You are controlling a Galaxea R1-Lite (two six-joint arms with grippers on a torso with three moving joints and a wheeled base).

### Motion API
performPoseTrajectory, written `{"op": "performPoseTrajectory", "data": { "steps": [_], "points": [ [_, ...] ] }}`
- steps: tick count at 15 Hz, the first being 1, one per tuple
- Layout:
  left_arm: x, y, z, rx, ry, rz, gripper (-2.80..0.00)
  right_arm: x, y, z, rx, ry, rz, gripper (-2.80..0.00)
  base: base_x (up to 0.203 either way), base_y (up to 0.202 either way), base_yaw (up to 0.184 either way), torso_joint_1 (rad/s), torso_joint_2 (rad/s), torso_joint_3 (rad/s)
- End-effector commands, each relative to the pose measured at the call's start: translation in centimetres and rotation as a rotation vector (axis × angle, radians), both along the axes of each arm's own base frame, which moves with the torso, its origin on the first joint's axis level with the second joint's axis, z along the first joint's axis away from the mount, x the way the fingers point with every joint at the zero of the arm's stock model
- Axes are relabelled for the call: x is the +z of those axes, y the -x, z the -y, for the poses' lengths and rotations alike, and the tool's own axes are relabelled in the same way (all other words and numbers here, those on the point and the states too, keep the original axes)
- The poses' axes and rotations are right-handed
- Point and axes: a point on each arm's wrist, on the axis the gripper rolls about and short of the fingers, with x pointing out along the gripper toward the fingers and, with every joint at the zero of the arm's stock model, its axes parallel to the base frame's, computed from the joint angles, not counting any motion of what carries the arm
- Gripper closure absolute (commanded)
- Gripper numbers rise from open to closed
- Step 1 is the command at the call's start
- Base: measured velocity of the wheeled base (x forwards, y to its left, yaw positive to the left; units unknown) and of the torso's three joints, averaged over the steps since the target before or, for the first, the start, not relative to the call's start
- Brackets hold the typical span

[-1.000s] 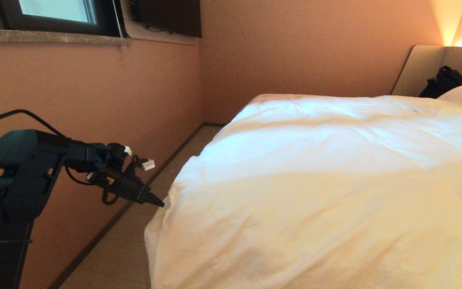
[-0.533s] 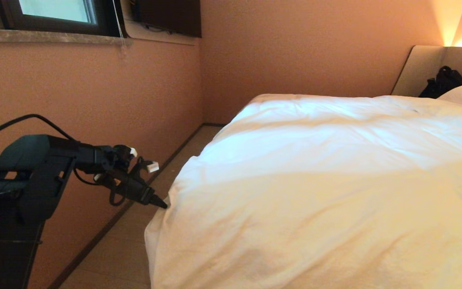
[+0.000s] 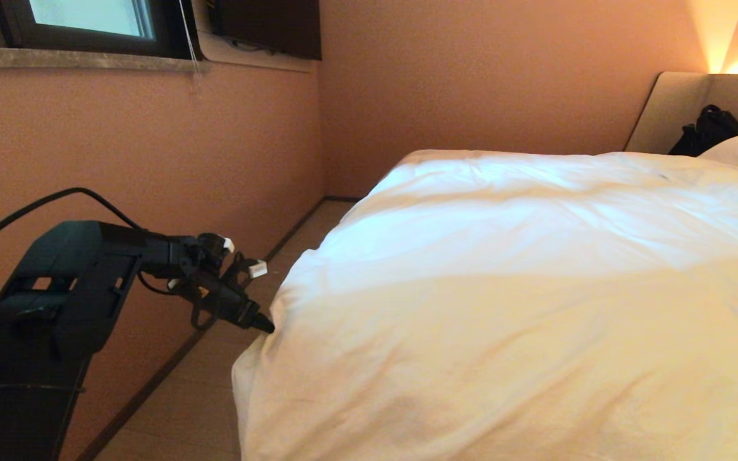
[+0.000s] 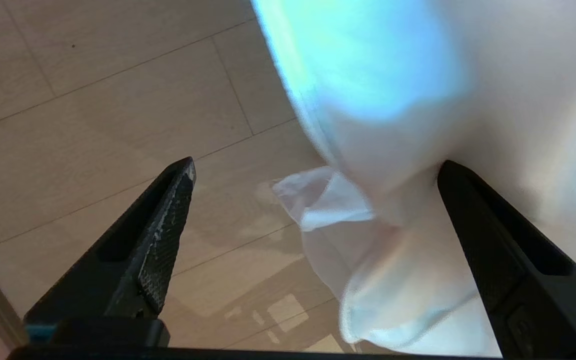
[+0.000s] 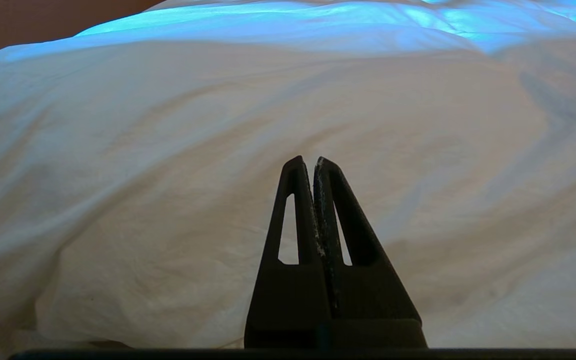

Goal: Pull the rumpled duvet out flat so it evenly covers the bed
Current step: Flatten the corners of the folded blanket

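Two wide-spread jaws of the left gripper straddle the duvet hem overhanging the bed's near-left corner, one finger seemingly touching cloth. Push deeper before pinching, gathering filling, not merely cover. Right gripper: closed, empty.

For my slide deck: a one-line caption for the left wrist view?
Open left end effector straddling the duvet corner hanging above the floor.
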Motion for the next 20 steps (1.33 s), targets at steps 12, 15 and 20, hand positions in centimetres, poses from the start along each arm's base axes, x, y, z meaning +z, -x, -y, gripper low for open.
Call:
{"op": "performPoseTrajectory", "data": {
  "steps": [12,15,20],
  "points": [
    [-0.84,-0.21,0.2,-0.02,-0.041,0.005,-2.8,0.0,0.0,0.0,0.001,0.0,0.001,0.0,0.0,0.0,0.0,0.0,0.0,0.0],
    [-0.54,-0.17,0.22,-0.02,-0.031,0.009,-2.8,0.0,0.0,0.0,0.001,0.0,0.001,0.0,0.0,0.0,0.0,0.0,0.0,0.0],
    [-0.03,-0.06,0.42,-0.026,-0.006,0.013,0.0,0.0,0.0,0.0,0.001,0.0,0.001,0.0,0.0,0.0,0.0,0.0,0.0,0.0]
  ]
}}
